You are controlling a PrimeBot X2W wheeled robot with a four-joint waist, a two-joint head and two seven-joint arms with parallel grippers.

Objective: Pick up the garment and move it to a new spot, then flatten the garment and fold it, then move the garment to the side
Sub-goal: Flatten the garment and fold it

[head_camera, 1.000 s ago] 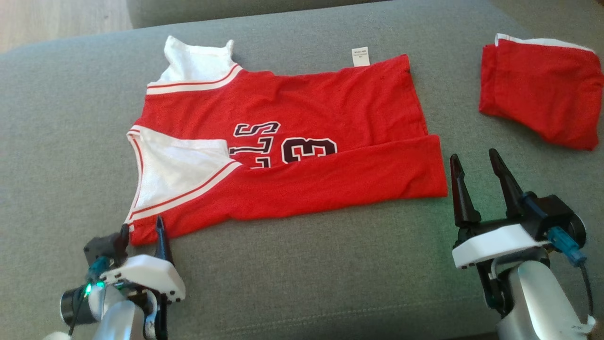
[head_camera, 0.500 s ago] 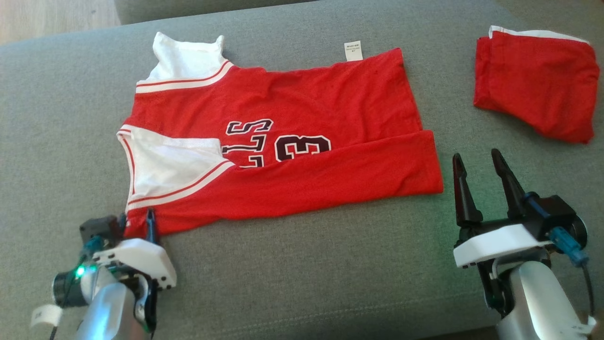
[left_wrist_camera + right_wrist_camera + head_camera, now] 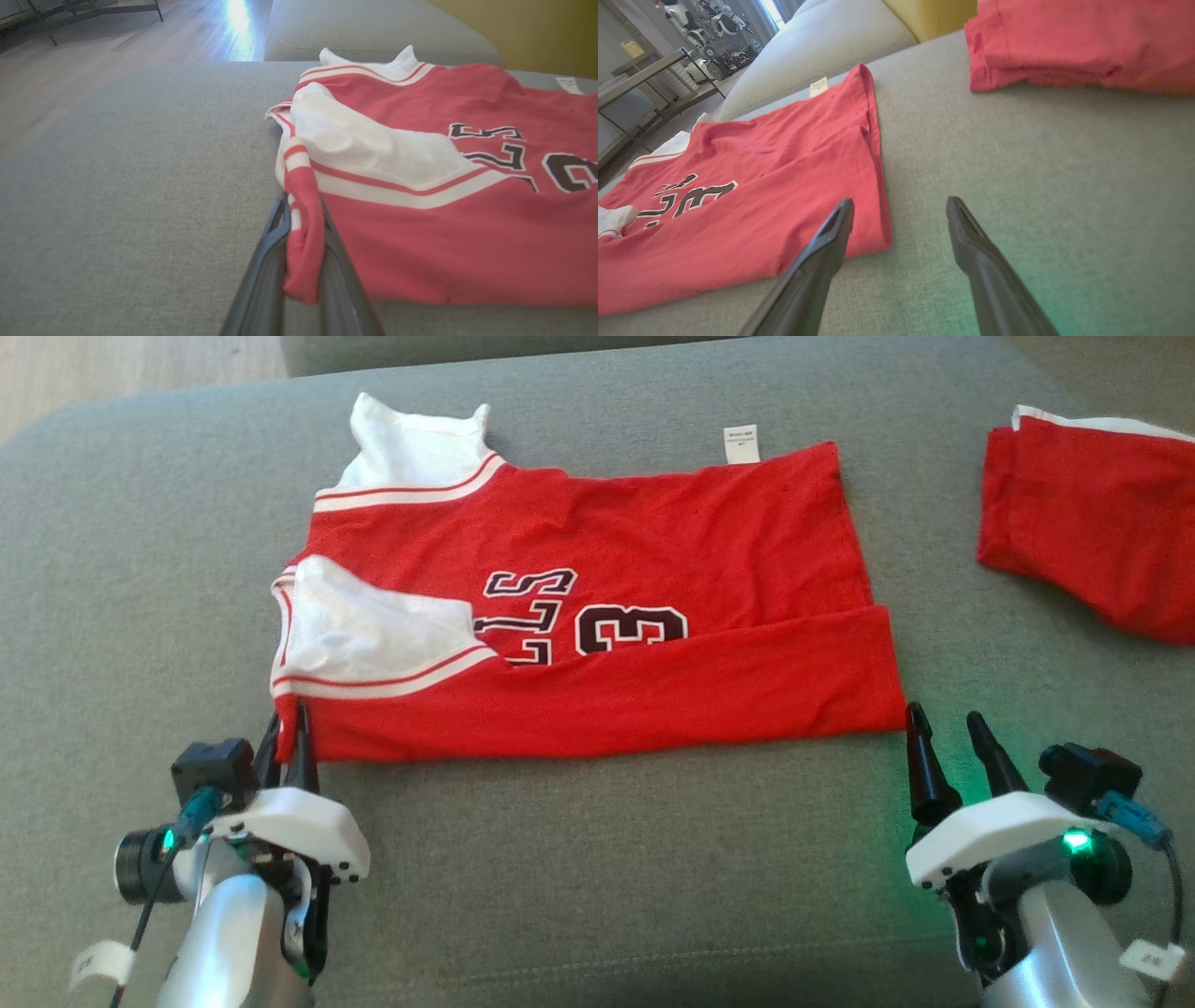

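Note:
The garment (image 3: 597, 569) is a red jersey with white trim and dark lettering, spread flat on the grey sofa cushion (image 3: 597, 859), with its near long edge folded over. My left gripper (image 3: 288, 719) is shut on the garment's near-left corner. In the left wrist view that red corner (image 3: 303, 242) is bunched between the two fingers (image 3: 261, 275) of the left gripper (image 3: 301, 205). My right gripper (image 3: 945, 714) stands open just right of the near-right corner, holding nothing. In the right wrist view the right gripper (image 3: 900, 201) has its left finger over the garment (image 3: 761, 196) edge.
A second red cloth (image 3: 1092, 513), folded, lies at the cushion's far right, also seen as a red cloth (image 3: 1078, 42) ahead of the right gripper. A backrest cushion (image 3: 364, 28) rises behind the jersey. Wooden floor (image 3: 93, 364) shows beyond the cushion's far-left edge.
My left gripper has shut on the garment's near-left corner. My right gripper has drawn back and lowered to the near-right corner. The head camera has shifted a little.

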